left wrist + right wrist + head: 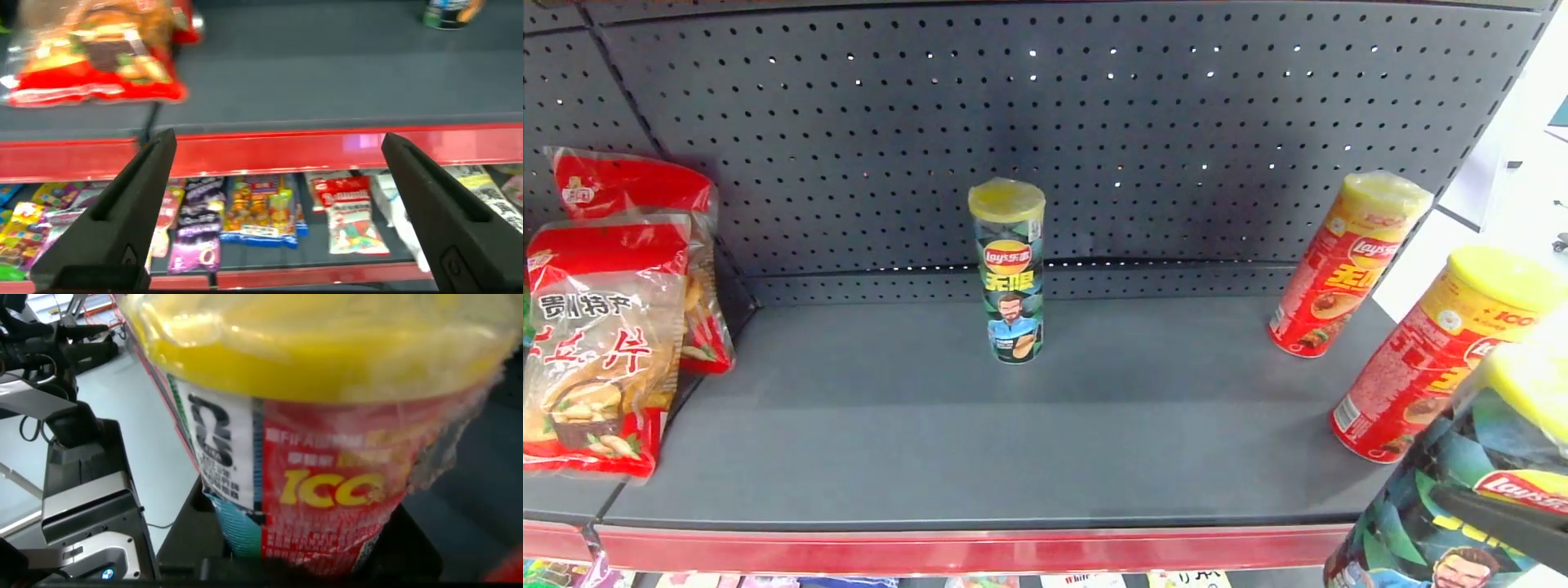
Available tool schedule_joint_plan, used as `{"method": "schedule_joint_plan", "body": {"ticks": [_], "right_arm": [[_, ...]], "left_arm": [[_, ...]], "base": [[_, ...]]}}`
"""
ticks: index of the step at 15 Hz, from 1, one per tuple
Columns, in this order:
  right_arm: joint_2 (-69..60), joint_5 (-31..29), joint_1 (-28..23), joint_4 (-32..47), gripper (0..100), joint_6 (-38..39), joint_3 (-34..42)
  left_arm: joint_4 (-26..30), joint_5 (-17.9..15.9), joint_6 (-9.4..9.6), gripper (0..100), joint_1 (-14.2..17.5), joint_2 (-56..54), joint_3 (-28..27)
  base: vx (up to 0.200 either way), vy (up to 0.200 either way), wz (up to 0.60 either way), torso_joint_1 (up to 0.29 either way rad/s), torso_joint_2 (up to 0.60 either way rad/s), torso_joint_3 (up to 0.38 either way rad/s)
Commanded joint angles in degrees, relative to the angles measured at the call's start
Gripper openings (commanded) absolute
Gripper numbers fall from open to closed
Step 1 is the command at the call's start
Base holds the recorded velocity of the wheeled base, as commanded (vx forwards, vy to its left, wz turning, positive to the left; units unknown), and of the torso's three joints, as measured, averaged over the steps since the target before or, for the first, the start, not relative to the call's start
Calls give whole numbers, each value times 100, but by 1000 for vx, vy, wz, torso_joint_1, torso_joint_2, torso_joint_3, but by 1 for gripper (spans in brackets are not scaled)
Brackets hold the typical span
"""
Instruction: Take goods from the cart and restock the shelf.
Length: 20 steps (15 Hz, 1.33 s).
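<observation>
Over on the left, two peanut bags point(596, 343) are leaning at the end of the grey shelf point(890, 441). The left end effector point(278, 143) is hanging in front of the shelf's red front rail point(490, 143), with its fingers spread wide and gripping nothing. Snack packets point(253, 208) are lying on the lower shelf beyond it. In the middle of the shelf an upright green can point(1009, 278) is standing alone, well apart from both end effectors. Farther right, two red cans point(1339, 269) are standing near the shelf's end, one behind the other. At the far right the right end effector point(1494, 518) is holding a second green can point(1437, 490), with a dark finger lying across its label. That can is tilting in the air off the shelf's front edge, just beside the nearer red can point(1429, 359).
</observation>
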Motion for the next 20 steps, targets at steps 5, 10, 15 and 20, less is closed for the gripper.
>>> {"method": "schedule_joint_plan", "body": {"ticks": [5, 10, 15, 20], "right_arm": [[-15, 2, 2, -9, 0, -2, 4], [-24, 2, 2, -9, 0, -2, -5], [-24, 2, -7, -9, 0, -2, 4], [-33, 2, -16, -9, 0, -2, 30]], "left_arm": [[-1, -4, 12, 100, 5, -2, 0], [-1, -4, 4, 100, 5, -2, 0], [-1, -4, 4, 100, 5, -2, 0], [-1, -4, 12, 100, 5, -2, 0]], "base": [[0, 0, 0, 0, 0, 0], [0, 80, 0, 0, 1, 2], [0, 200, 0, 2, 1, 1], [0, 40, 0, -1, -1, 0]]}}
